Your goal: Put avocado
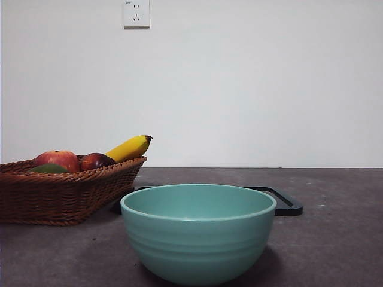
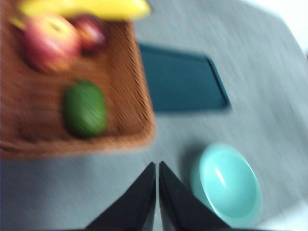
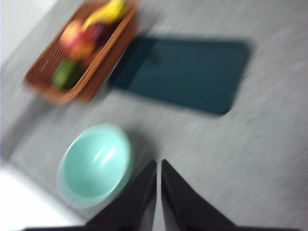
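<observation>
In the basket: the avocado [image 2: 85, 109] lies in the wicker basket [image 1: 60, 194], at about 9 o'clock from the green bowl [image 1: 198, 230] in the front view; only a sliver of it shows there, low behind the rim.
Neighbours: red apple [image 2: 50, 42], a darker fruit [image 2: 91, 30] and banana [image 2: 86, 7] sit just beside it, toward 12 o'clock in the basket.
Left tool [image 2: 157, 166]: clenched on nothing, jaws pressed together, held high over the bench [image 1: 335, 239].
Right tool [image 3: 159, 166]: likewise clenched and empty, high over the bowl side.
Tray [image 3: 183, 72]: dark, flat, behind the bowl.
Risk, grasp: a tool descending without releasing first would likely ram the avocado rather than straddle it.
Risk, crowding: the apple is close; a wide approach could nudge it.
Risk, skin: rounded and matte, probably prone to rolling against the basket wall.
Risk, blur: both wrist views are smeared, so aim may be poor.
</observation>
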Motion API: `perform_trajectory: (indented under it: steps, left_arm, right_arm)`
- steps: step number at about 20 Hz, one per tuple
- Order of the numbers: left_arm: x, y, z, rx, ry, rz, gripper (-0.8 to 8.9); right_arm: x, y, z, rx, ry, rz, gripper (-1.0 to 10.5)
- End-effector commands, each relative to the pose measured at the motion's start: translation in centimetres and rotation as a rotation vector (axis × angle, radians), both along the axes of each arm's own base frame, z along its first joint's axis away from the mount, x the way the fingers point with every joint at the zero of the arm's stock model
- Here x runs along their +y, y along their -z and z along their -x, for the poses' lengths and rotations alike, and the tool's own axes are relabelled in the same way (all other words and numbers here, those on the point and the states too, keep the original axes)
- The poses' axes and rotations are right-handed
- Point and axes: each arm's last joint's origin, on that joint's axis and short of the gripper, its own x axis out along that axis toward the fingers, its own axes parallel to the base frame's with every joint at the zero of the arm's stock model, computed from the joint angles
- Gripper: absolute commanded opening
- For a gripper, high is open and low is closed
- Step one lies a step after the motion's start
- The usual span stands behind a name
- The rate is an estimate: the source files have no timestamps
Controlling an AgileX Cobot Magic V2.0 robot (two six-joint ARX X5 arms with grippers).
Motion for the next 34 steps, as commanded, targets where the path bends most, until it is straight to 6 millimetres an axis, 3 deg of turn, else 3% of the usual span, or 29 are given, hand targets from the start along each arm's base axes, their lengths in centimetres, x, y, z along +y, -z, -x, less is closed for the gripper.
perform_trajectory:
  steps: [1, 8, 15, 17, 19, 22, 24, 34]
  left_arm:
    - [-0.4, -1.0, 0.3, 0.012, 0.116, -0.036, 0.1]
    - [-0.9, -2.6, 2.0, 0.07, 0.23, -0.063, 0.09]
    - [-0.9, -2.4, 2.2, 0.09, 0.237, -0.064, 0.12]
    - [-0.9, -2.4, 2.2, 0.09, 0.237, -0.064, 0.58]
    - [-0.9, -2.4, 2.2, 0.09, 0.236, -0.064, 1.69]
    - [-0.9, -2.4, 2.2, 0.091, 0.236, -0.064, 3.63]
    - [-0.9, -2.4, 2.2, 0.09, 0.236, -0.064, 4.3]
    - [-0.9, -2.6, 0.8, 0.068, 0.167, -0.077, 4.37]
  right_arm:
    - [0.6, -1.1, 0.0, -0.006, -0.102, 0.041, 0.1]
    - [2.6, -1.1, 1.0, 0.04, -0.321, 0.068, 0.1]
    - [3.0, -1.1, 1.4, 0.045, -0.368, 0.069, 0.1]
    - [3.0, -1.1, 1.4, 0.046, -0.367, 0.068, 0.1]
    - [3.0, -1.1, 1.4, 0.046, -0.367, 0.068, 0.6]
    - [3.0, -1.1, 1.3, 0.045, -0.367, 0.067, 2.5]
    - [3.0, -1.1, 1.3, 0.044, -0.367, 0.067, 3.4]
    - [3.0, -1.1, 1.3, 0.043, -0.367, 0.067, 3.6]
